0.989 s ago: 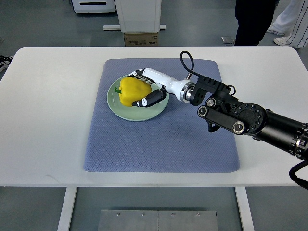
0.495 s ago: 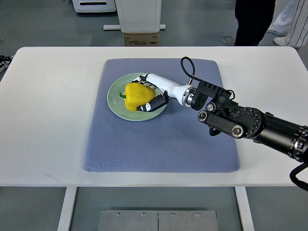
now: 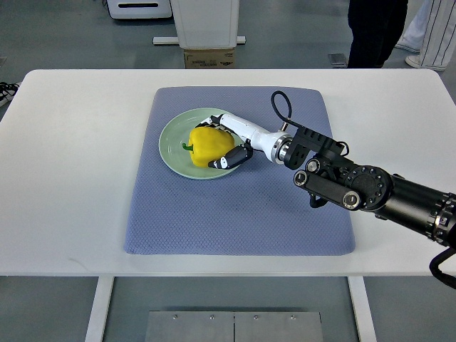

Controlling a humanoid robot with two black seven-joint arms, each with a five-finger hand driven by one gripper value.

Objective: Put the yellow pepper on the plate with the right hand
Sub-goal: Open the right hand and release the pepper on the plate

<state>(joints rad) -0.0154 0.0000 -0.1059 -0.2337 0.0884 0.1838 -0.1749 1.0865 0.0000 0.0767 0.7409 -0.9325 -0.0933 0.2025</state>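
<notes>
1. Right hand (image 3: 226,146), white shell with black fingertips, is wrapped around the yellow bell pepper (image 3: 211,142), fingers curled on its right and near sides. Grip looks closed on it.
2. Pepper sits over the round pale-green plate (image 3: 171,139), right of centre, green stem pointing left. Can't tell if it's fully resting on the plate or just above.
3. Plate is on the blue-grey textured mat (image 3: 235,214) on the white table (image 3: 71,178).
4. Left arm isn't in shot.
5. Step in hand, as I read it: the release. Get the weight on the plate first, then open the fingers slowly.
6. Pull out to the right, low and straight, so the fingertips don't drag the pepper toward the rim.
</notes>
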